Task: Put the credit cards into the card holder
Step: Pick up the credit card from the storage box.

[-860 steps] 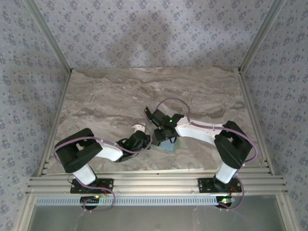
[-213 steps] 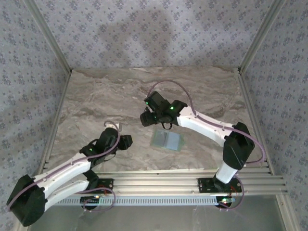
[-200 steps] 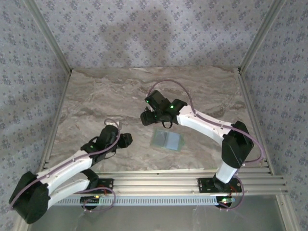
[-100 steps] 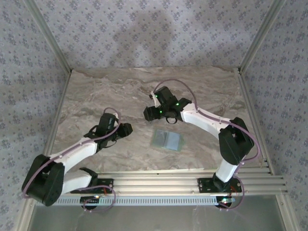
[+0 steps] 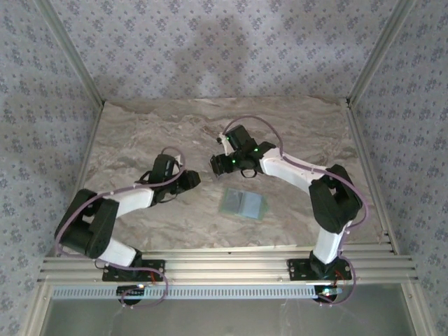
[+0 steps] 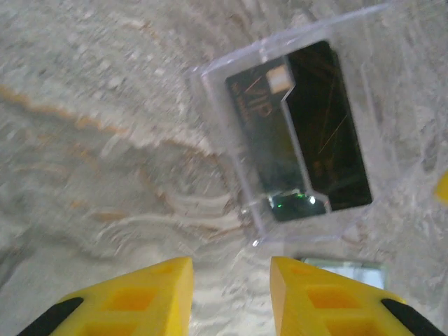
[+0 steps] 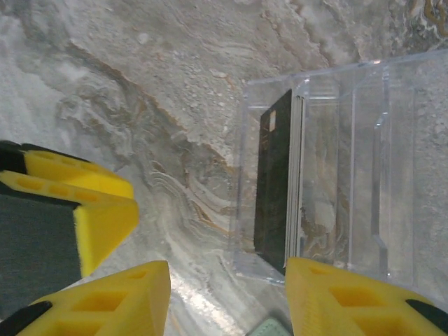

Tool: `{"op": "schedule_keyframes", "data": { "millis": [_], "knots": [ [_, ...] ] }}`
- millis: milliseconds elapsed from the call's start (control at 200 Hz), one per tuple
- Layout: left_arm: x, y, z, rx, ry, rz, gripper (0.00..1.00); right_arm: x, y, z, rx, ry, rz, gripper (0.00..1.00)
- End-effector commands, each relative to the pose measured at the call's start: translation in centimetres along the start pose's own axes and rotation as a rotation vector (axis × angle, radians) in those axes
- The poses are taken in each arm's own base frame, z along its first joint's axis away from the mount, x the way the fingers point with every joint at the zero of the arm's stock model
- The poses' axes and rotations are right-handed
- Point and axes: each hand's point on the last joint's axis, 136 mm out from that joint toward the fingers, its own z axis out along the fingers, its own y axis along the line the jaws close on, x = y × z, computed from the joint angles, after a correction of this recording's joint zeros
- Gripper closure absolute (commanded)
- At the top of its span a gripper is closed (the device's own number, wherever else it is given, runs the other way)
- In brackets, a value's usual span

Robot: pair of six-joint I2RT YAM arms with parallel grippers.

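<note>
Two grippers work one spot near the table's [image 5: 140,133] middle: the left gripper [image 6: 227,271] and right gripper [image 7: 227,276] face a clear box [image 7: 315,75] from opposite sides, fingers apart and empty, probably to draw a card out. The cards [image 7: 274,182] stand on edge in its end compartment; the others look empty. The holder [image 5: 243,204] lies flat toward the near edge, close by to receive them.

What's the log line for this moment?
cards: in clear case | holder: flat, untouched | left gripper: open, empty | right gripper: open, empty
</note>
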Motion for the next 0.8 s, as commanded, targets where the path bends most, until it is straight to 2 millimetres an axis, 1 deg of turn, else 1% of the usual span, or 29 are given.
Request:
{"op": "schedule_keyframes", "data": {
  "millis": [0, 45, 165, 240, 355, 455, 550, 675, 794],
  "knots": [
    [-1.9, -2.0, 0.7, 0.074, -0.022, -0.016, 0.67, -1.1, -0.8, 0.8, 0.030, -0.020, -0.009, 0.51],
    [-2.1, -1.7, 1.1, 0.062, -0.028, -0.030, 0.67, -1.3, -1.1, 1.2, 0.043, -0.013, -0.009, 0.51],
    [-2.0, 0.5, 1.6, -0.006, -0.051, -0.074, 0.67, -1.5, -0.9, 2.8, 0.038, 0.013, -0.018, 0.51],
    [-2.3, 1.7, 1.8, -0.031, -0.078, -0.093, 0.67, -1.7, -0.9, 3.7, 0.065, 0.029, -0.035, 0.51],
    [-2.8, 1.6, 2.3, 0.012, -0.090, -0.102, 0.67, -1.8, -1.5, 4.5, 0.103, 0.038, -0.046, 0.51],
    [-2.5, 1.1, 2.5, 0.057, -0.082, -0.101, 0.67, -1.4, -1.8, 4.9, 0.119, 0.049, -0.046, 0.51],
    [-2.6, 1.7, 2.7, 0.032, -0.095, -0.106, 0.67, -0.7, -1.9, 5.5, 0.119, 0.075, -0.038, 0.51],
    [-2.5, 2.2, 3.2, 0.033, -0.097, -0.108, 0.67, -0.2, -1.7, 5.7, 0.130, 0.090, -0.048, 0.51],
    [-2.4, 1.6, 4.1, 0.066, -0.081, -0.097, 0.67, -0.1, -0.6, 5.5, 0.076, 0.099, -0.044, 0.51]
  ]
}}
